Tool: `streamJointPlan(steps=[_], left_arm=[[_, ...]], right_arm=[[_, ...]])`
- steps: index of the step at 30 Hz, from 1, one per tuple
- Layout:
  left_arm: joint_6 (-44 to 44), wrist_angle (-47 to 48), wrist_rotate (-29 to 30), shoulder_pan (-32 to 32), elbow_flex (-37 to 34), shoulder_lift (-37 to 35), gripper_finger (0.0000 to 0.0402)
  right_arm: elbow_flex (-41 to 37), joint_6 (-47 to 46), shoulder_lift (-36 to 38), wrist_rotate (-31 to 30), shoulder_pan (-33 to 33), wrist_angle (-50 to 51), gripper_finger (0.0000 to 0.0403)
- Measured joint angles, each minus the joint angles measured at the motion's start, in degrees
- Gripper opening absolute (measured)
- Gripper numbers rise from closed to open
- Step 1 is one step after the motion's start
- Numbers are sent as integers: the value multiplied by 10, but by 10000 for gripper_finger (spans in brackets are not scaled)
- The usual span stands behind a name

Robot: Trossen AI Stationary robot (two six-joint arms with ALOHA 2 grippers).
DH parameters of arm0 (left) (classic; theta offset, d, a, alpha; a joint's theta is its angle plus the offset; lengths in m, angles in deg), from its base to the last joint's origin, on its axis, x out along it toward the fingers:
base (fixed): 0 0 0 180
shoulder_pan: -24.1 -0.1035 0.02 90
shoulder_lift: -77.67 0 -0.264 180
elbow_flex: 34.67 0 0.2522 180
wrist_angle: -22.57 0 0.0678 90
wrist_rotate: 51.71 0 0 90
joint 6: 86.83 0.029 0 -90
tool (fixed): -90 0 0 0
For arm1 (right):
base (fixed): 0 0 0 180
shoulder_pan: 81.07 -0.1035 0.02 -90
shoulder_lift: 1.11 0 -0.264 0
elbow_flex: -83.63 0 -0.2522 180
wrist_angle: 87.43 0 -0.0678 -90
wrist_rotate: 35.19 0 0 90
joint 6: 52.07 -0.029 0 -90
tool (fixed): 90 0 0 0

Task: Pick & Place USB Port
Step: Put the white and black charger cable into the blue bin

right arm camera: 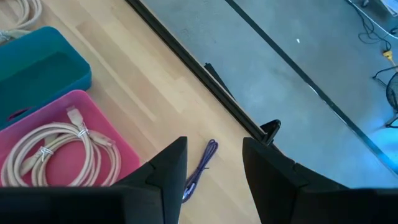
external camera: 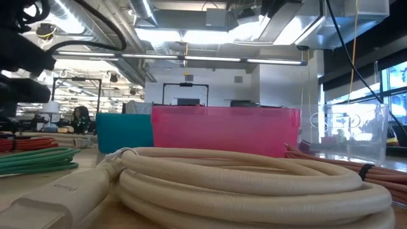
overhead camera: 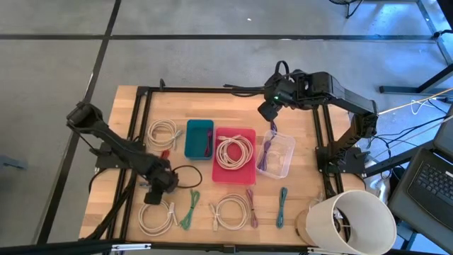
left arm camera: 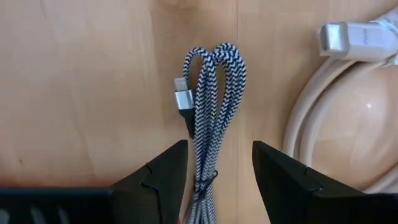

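Observation:
A black-and-white braided USB cable lies bundled on the wooden table, with its silver plug beside the loops. My left gripper points down over it at the near left. It is open, with one finger on each side of the bundle and not touching it. My right gripper hangs high over the far side of the table, also open. Beyond its fingers a thin purple cable shows against the wood, between the pink bin and the far rail.
A teal bin, a pink bin holding a cream cable and a clear bin holding purple cables stand mid-table. Cream coils and green cables lie along the near edge. A white tub stands at the near right corner.

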Motion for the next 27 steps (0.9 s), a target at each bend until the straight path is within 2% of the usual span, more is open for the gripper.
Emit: streamJointPlan(steps=[9, 14, 17, 21, 27], left_arm=[[-2, -3, -1, 0, 0, 35, 173], [-5, -3, 19, -1, 0, 37, 164], [-9, -3, 26, -1, 0, 37, 123], [-8, -3, -2, -6, 0, 37, 28], [-34, 0, -26, -15, 0, 19, 8]], right_arm=[[0, 28, 0, 0, 0, -2, 157], [0, 28, 0, 0, 0, -11, 157], [0, 28, 0, 0, 0, -16, 157], [0, 28, 0, 0, 0, -17, 157], [0, 29, 0, 0, 0, -20, 157]])
